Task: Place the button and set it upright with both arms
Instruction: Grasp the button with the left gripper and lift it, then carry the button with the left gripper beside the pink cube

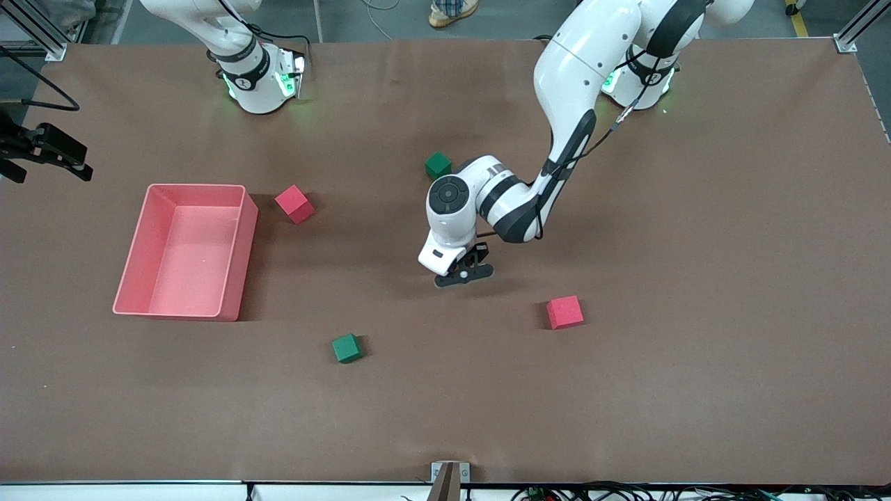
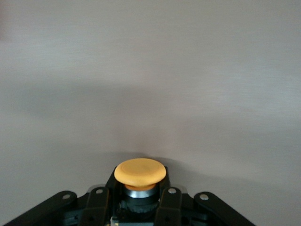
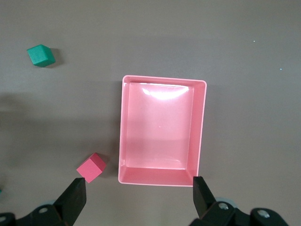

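so far, the left gripper point(image 1: 465, 273) is low over the middle of the brown table point(image 1: 696, 348), its fingers closed on the orange-capped button point(image 2: 140, 172). the right gripper point(image 3: 138, 200) hangs wide open and empty above the pink bin point(image 3: 162, 129) near the right arm's end, waiting. judging by this, only the grasp is done; placing the button and standing it upright remain

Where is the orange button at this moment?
The button sits between the shut fingers of the left gripper, low over the table's middle, between the green cube and the red cube.
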Controlling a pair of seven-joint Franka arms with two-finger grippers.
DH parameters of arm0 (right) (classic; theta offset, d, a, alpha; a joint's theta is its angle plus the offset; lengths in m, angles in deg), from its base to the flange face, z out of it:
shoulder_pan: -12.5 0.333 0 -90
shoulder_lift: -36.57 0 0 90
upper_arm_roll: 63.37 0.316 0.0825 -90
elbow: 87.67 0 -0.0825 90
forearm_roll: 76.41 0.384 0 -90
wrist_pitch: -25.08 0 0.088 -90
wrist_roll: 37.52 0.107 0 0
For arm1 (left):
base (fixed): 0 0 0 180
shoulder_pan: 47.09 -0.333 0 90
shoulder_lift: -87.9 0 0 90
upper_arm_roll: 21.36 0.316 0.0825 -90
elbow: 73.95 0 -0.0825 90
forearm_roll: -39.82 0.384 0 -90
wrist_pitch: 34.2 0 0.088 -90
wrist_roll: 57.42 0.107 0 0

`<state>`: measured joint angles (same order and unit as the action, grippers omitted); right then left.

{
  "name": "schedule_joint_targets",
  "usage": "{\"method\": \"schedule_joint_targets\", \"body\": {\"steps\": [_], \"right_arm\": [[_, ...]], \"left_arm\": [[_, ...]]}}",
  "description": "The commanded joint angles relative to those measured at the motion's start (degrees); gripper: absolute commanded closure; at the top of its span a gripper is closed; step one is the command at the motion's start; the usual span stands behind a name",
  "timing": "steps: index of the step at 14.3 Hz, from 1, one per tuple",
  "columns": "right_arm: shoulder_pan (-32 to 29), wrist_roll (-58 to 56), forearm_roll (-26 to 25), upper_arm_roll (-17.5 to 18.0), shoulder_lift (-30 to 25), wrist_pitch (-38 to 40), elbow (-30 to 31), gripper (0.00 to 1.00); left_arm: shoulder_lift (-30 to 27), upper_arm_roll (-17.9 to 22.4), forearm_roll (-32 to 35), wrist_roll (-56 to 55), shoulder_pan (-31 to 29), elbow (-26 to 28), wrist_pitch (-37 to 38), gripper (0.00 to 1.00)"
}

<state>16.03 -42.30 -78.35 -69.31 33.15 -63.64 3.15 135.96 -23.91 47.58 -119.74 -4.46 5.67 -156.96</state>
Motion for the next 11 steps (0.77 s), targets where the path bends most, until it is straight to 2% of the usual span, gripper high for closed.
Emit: {"method": "schedule_joint_targets", "body": {"steps": [1, 6, 11], "right_arm": [[-0.8, -0.7, 1.0, 0.5, -1.2, 0.0, 1.3, 0.00], [-1.0, -1.0, 1.0, 0.4, -1.2, 0.0, 1.3, 0.00], [-0.8, -1.0, 1.0, 0.4, -1.1, -0.2, 1.3, 0.00]], "left_arm": [[-6.2, 0.5, 1.2, -1.7, -1.3, 0.9, 8.7, 1.00], [-13.5, 0.4, 1.3, -7.0, -9.1, 1.9, 14.7, 1.00], [-22.4, 0.4, 1.4, -10.1, -18.9, 8.0, 17.4, 1.00]]}}
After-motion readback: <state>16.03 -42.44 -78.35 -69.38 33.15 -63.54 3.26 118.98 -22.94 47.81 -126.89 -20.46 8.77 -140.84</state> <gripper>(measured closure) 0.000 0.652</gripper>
